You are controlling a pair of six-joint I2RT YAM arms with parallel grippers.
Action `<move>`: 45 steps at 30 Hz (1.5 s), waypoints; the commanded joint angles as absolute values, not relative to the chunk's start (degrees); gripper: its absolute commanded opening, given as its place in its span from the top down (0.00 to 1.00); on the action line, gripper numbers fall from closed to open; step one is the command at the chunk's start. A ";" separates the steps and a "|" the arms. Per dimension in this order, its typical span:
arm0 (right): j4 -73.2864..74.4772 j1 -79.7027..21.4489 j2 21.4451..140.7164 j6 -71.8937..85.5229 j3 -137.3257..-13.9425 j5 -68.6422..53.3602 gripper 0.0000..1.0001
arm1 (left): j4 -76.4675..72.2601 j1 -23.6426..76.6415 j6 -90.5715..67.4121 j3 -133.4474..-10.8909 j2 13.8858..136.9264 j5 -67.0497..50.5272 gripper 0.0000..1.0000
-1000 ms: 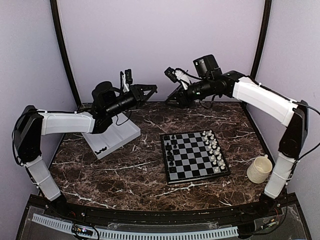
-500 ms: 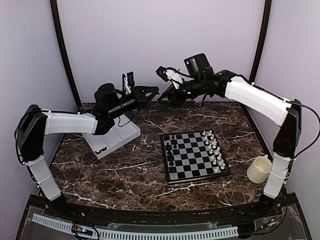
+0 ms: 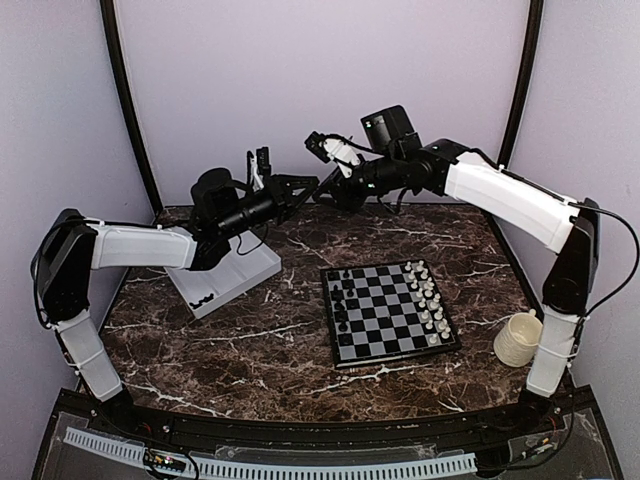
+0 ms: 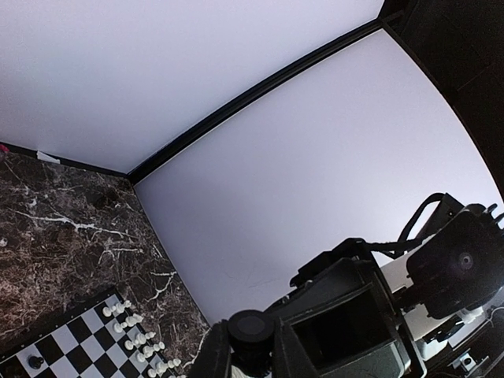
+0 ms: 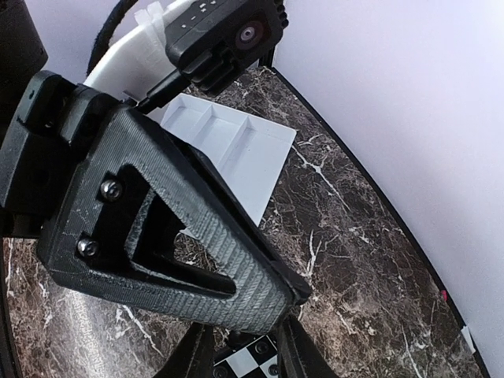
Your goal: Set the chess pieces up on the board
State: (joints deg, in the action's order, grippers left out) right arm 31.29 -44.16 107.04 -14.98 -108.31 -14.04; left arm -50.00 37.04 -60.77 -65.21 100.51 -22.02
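The marble table is carrying everything, and above its far edge the left arm and right arm are reaching in high toward each other, well above the board that is lying right of centre. The tray is sitting at far left and the cup at near right.

The left gripper is showing its jaws drawn in to a narrow point; whether a chessman is pinched there I cannot tell. The right gripper is standing partly apart, straddling that tip and holding nothing I can see.

The black chess pieces are mostly standing along the board's left files, with a few lying in the tray's near compartment, and the white chessmen are lining the right files.

The pieces are looking very light, hard and smooth, so they are likely to tip or squirt out of a grip. I am judging a fingertip pinch across the body from straight above to be best, clear of the close neighbours
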 commanded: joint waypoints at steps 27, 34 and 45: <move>31.46 -40.98 102.67 -17.58 -99.21 -14.86 1.00 | -23.78 36.38 -27.81 -66.52 86.56 -15.41 0.01; 47.99 -41.05 103.77 -28.66 -101.19 -17.36 1.00 | -7.56 34.20 -11.59 -67.04 81.87 0.82 0.01; 66.67 -47.39 105.41 -43.28 -96.98 -3.99 1.00 | -7.64 32.15 2.38 -62.61 77.37 13.57 0.01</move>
State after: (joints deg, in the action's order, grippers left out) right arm 58.39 -45.43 105.16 -36.56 -99.09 -9.58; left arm -7.18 32.82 -4.10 -65.21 81.36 7.29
